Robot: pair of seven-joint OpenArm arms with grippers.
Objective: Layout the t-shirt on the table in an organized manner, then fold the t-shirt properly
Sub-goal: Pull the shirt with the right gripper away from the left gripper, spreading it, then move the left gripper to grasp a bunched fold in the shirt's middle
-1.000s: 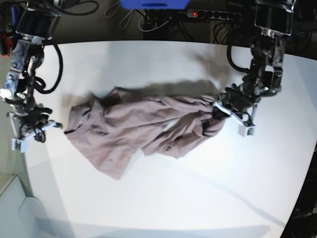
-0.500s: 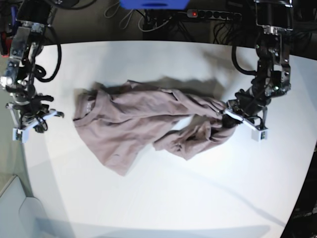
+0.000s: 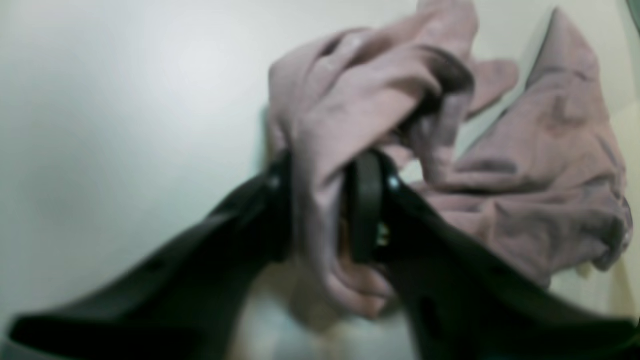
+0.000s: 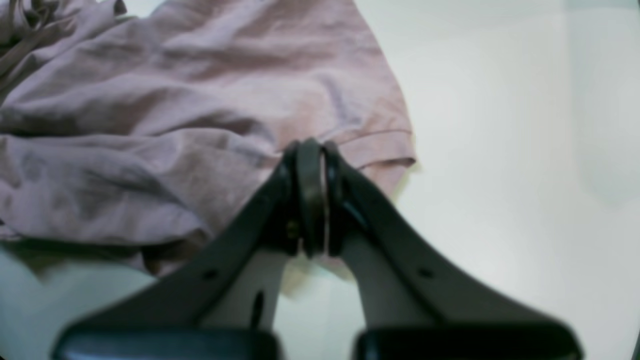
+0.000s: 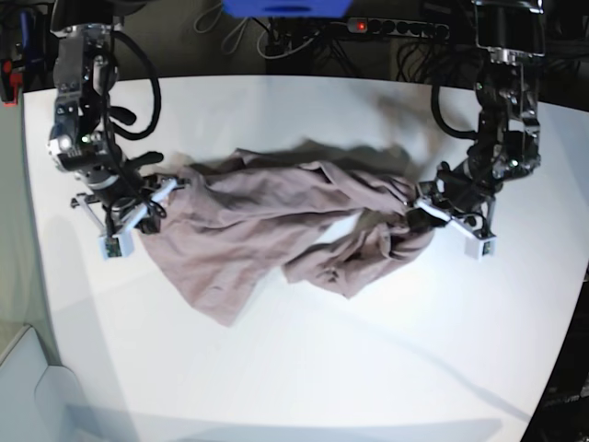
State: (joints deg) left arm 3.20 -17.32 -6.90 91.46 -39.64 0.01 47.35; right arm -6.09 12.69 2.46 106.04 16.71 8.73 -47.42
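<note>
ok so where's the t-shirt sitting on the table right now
In the base view the t-shirt lies crumpled across the middle of the table, stretched between the right gripper at its left end and the left gripper at its right end.

T-shirt [image 5: 267,226]: soft matt cloth, dusty mauve, creased and bunched between left claw [image 3: 327,210] fingers. Stitched hem ridge just beyond right claw [image 4: 310,195] tips. Claw fingers black, smooth, plastic-looking, slight sheen. Tabletop [image 5: 368,368] white, smooth, matt beneath both claws.

right claw [image 5: 136,210] now at t-shirt [image 5: 267,226] edge
</note>
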